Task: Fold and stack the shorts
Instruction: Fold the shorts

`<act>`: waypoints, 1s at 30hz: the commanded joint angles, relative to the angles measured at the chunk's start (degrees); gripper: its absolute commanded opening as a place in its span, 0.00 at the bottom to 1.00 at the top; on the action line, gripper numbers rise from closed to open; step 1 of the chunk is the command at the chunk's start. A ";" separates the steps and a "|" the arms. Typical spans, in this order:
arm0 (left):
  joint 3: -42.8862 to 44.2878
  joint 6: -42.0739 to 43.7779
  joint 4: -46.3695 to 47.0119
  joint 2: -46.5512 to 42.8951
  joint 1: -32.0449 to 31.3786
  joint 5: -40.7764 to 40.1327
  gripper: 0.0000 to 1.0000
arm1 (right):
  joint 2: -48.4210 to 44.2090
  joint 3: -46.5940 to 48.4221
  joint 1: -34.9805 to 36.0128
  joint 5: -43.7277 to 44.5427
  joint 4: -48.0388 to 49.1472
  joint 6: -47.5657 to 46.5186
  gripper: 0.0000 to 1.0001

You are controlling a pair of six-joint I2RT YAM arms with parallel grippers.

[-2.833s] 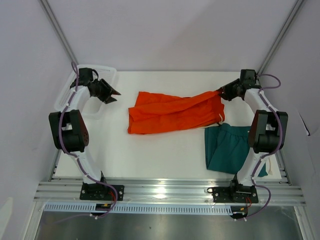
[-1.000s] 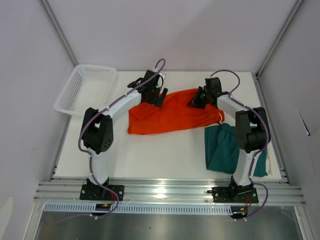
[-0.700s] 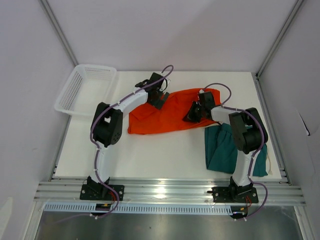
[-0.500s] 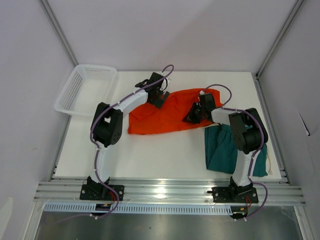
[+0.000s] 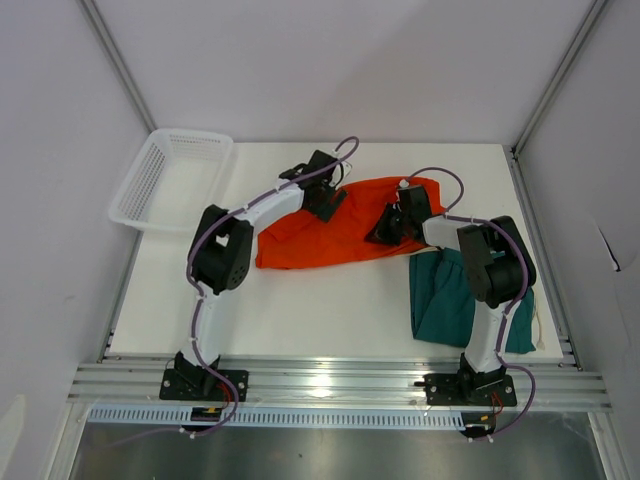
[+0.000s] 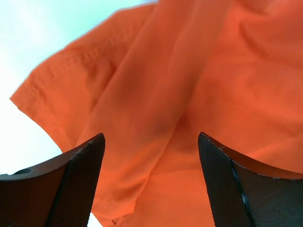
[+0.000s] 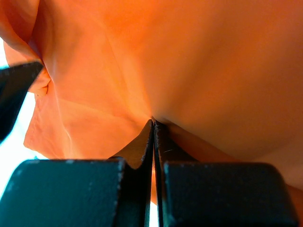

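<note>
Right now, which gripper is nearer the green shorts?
Right. The right gripper pinches the orange shorts just beside the green shorts; the left gripper sits open farther left over the orange fabric.

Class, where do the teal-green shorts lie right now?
In the top view the teal-green shorts lie on the table's right side, partly under the right arm, just nearer than the orange shorts' right end.

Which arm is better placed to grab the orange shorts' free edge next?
Probably left: the left hand is open over the orange shorts, at a hem, while the right hand is shut, pinching the fabric farther right.
</note>
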 commanded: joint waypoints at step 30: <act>33.05 11.78 2.55 16.40 1.42 -27.17 0.86 | 0.14 0.61 0.37 -0.25 1.47 -0.18 0.00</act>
